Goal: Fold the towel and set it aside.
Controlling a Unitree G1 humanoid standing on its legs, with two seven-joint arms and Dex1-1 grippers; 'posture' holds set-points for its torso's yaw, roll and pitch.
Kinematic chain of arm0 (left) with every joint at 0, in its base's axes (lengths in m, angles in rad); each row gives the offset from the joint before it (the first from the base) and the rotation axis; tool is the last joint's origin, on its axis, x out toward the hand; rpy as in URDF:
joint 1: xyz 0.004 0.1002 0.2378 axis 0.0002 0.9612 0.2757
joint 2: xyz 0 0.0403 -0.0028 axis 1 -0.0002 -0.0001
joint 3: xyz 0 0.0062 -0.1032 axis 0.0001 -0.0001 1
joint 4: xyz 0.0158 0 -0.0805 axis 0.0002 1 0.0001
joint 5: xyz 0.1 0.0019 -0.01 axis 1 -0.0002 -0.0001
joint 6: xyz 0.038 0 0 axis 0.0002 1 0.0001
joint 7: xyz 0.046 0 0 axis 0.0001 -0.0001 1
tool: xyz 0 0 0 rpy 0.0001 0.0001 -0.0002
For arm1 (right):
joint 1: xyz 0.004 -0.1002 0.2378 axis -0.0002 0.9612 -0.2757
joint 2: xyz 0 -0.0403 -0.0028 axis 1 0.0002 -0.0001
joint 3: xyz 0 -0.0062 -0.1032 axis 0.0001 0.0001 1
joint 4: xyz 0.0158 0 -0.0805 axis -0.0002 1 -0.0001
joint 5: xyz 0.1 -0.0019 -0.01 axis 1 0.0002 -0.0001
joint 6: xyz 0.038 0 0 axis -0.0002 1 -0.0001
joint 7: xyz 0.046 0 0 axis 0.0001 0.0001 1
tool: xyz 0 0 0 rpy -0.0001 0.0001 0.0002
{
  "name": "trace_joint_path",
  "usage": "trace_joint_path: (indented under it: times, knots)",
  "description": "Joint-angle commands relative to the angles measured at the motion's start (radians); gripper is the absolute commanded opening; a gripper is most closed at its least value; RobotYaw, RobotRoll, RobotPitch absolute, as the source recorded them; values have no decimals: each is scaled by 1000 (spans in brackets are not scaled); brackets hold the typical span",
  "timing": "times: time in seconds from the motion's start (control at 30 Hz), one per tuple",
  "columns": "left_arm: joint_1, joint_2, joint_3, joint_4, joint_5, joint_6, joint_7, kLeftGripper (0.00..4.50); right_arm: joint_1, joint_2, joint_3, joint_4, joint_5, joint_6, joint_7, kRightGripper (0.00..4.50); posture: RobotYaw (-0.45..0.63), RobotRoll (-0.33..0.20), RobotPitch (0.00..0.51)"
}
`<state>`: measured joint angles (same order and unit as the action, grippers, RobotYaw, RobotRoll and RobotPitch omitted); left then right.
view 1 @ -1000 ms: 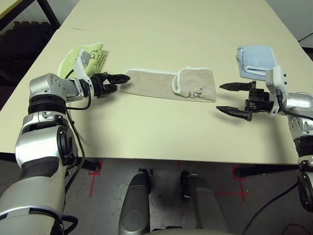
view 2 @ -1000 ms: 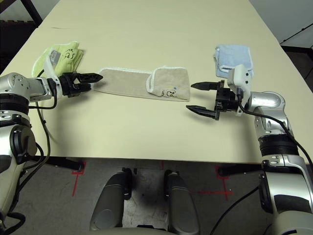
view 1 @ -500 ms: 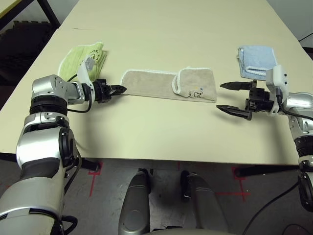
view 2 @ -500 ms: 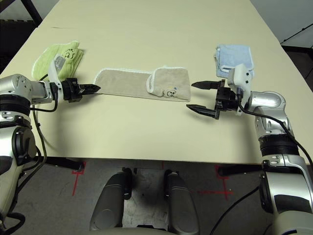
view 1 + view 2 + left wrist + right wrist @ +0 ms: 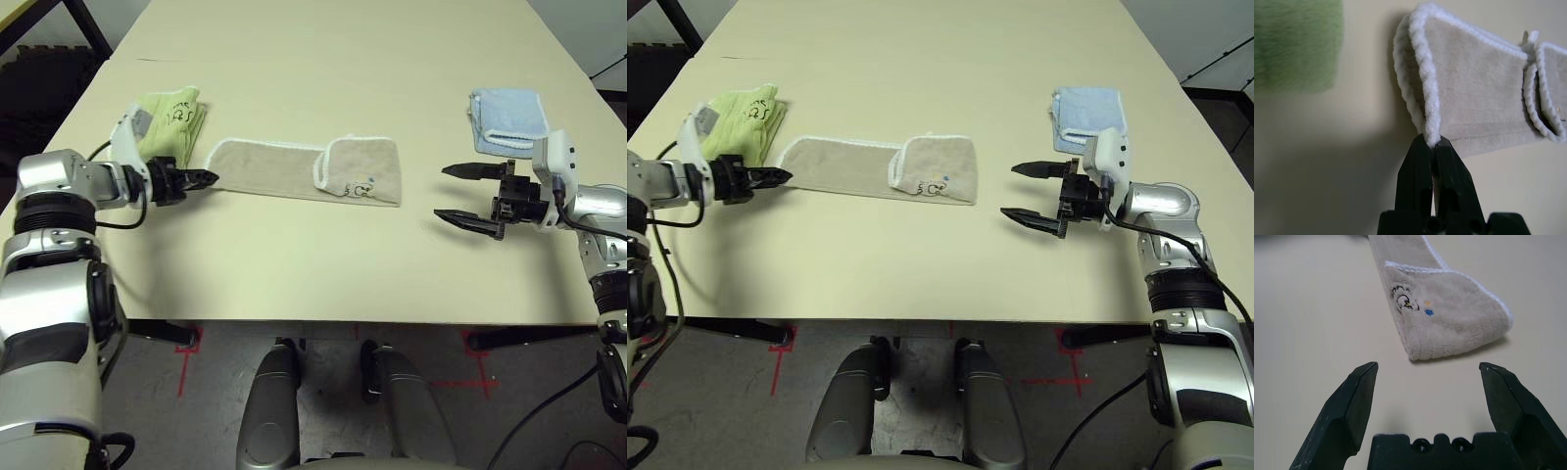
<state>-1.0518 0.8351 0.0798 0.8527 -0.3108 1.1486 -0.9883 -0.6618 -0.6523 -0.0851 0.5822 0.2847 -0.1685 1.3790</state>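
left pincer (image 5: pixel 1432 143) clenched on the beige terry towel's (image 5: pixel 294 168) white corded left edge; right pincer (image 5: pixel 462 195) spread wide over the smooth cream worktop (image 5: pixel 323 264).

Even, bright overhead light on the tabletop (image 5: pixel 323 284); soft shadows beneath the arms; left wrist view's background blurred.

The towel (image 5: pixel 294 171) lies on the table (image 5: pixel 323 69) between the two grippers, stretched out from the left gripper (image 5: pixel 201 179) toward the right gripper (image 5: pixel 468 196). Its near end sits at the left gripper's tips; its folded-over far end lies apart from the right gripper, straight ahead of it. A second towel (image 5: pixel 171 113) lies just behind the left gripper, a third (image 5: pixel 507 117) just behind the right one
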Motion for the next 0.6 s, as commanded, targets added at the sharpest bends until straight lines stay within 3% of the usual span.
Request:
trace_joint_path:
  times: [0.03,0.27,0.6]
  knots:
    - [46,39,-22,-81,-10,39,-34,21,-6,-8,11,20,-9,-15,7,4500,129,0,175]
    - [104,61,-35,-155,-1,13,-35,21,-23,0,19,47,-14,-29,7,4500,136,0,167]
    - [27,29,-110,-159,31,-130,-95,21,-20,-9,17,54,-21,-35,6,4500,125,0,158]
